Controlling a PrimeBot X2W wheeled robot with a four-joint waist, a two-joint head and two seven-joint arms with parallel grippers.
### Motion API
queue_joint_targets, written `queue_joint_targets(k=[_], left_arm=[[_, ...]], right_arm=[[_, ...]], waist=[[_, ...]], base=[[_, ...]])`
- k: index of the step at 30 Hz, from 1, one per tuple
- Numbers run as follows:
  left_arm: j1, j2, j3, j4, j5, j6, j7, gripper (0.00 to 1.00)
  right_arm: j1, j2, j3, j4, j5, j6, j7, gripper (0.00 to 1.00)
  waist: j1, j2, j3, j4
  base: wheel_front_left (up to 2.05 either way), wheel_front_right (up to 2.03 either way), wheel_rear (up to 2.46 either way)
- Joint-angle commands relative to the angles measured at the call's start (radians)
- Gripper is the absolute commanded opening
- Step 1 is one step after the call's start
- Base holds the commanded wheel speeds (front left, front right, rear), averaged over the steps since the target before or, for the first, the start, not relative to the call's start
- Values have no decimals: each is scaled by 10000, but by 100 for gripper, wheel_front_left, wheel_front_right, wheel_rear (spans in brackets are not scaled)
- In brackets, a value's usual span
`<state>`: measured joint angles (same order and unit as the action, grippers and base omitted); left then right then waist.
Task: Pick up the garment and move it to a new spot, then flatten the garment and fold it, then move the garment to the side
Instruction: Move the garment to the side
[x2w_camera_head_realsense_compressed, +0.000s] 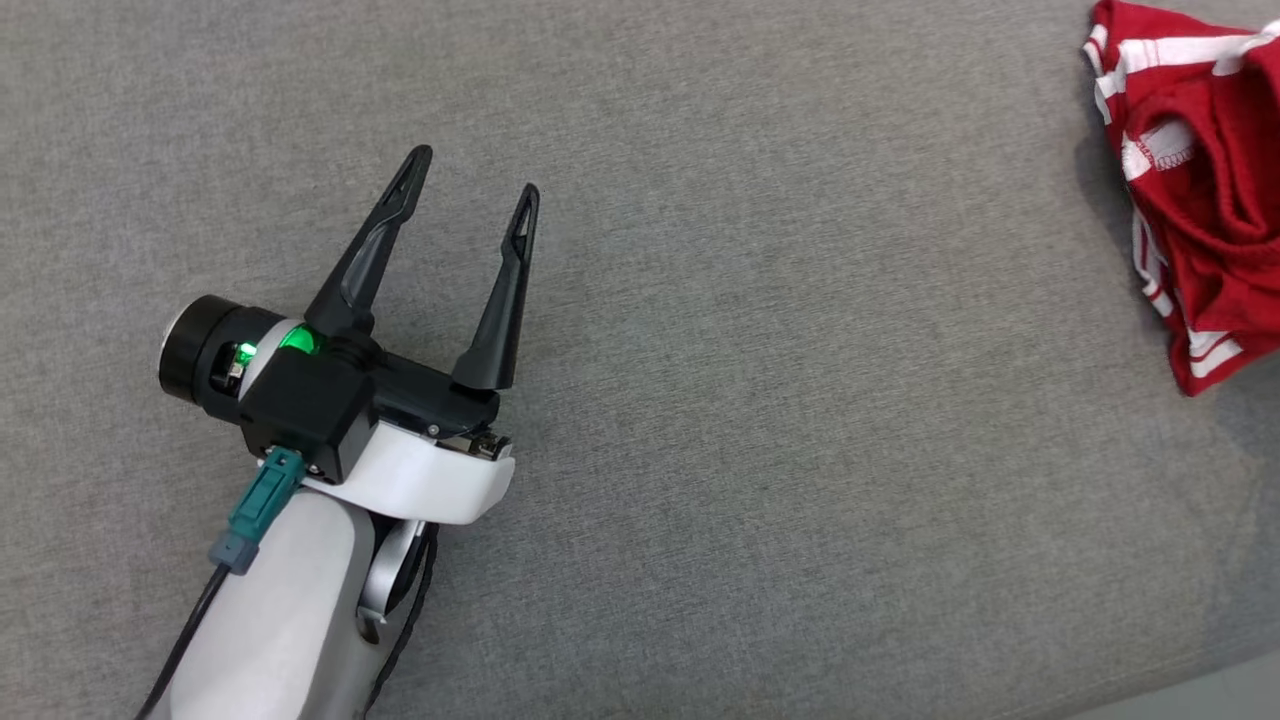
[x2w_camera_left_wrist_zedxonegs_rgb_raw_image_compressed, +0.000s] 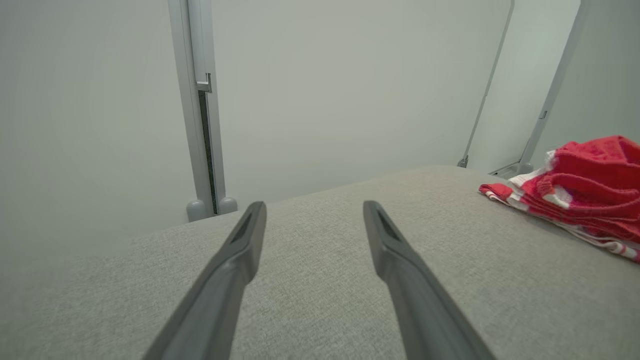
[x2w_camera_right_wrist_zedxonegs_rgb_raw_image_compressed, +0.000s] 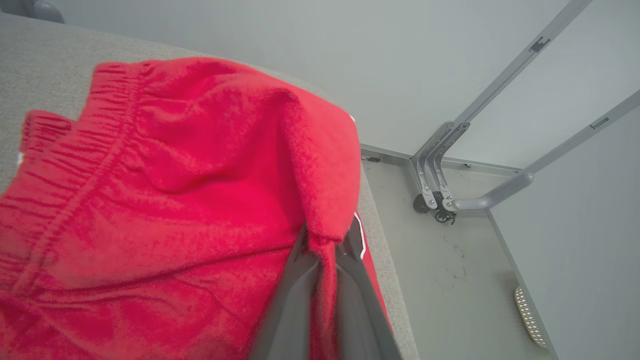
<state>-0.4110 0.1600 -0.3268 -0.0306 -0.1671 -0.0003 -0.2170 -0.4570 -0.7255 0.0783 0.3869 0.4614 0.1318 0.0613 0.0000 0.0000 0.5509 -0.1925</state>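
- Grey fabric surface spreads under both arms, with pale walls behind.
- The left pincer hovers over it with fingers spread wide, holding nothing.
- The garment, red with white stripes, lies bunched well off to that pincer's right, its heap running roughly along the surface's edge.
- The right pincer is clamped on a fold of it, so the right arm is nearer and looks best placed to carry it.
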Motion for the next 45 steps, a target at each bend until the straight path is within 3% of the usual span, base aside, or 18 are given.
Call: queue_joint_targets(k=[1, 3, 4, 11, 16, 24, 31, 39, 45], left_arm=[[-246, 31, 3, -19, 65, -46, -70, 100], [-327, 46, 5, 11, 86, -8, -83, 100], [-344, 53, 14, 16, 75, 8, -90, 100], [-76, 156, 143, 93, -43, 163, -117, 100], [355, 156, 265, 251, -202, 341, -155, 100], [1340, 212, 794, 416, -639, 797, -215, 100], [2262, 137, 1222, 622, -1028, 1239, -224, 100], [3038, 165, 1314, 1235, -1341, 1255, -216, 100], [3592, 380, 1307, 1373, -1479, 1167, -154, 100]], right_arm=[[-191, 174, 100, 287, 119, -22, -212, 0], [-327, 344, 148, 844, 148, -23, -454, 44], [-404, 466, 63, 1113, 212, -22, -651, 100], [-72, 1245, 2, 2402, 544, -22, -1973, 100], [721, 1726, -307, 2389, 825, -22, -2822, 100], [1995, 2754, -945, 399, 66, -22, -3199, 100], [3220, 4027, -1341, -2235, -1146, -22, -2643, 100], [4600, 4956, -1251, -4423, -1907, -22, -1614, 100], [5291, 5269, -1162, -5108, -2049, -22, -1051, 100]], waist=[[0, 0, 253, 245], [0, 0, 270, 284], [0, 0, 247, 291], [0, 0, -242, 173], [0, 0, -972, 88], [0, 0, -2114, 158], [0, 0, -3005, 902], [0, 0, -3974, 2175], [0, 0, -4581, 2474]], base=[[0, 0, 0], [0, 0, 0], [0, 0, 0], [0, 0, 0], [0, 0, 0], [0, 0, 0], [0, 0, 0], [0, 0, 0], [0, 0, 0]])
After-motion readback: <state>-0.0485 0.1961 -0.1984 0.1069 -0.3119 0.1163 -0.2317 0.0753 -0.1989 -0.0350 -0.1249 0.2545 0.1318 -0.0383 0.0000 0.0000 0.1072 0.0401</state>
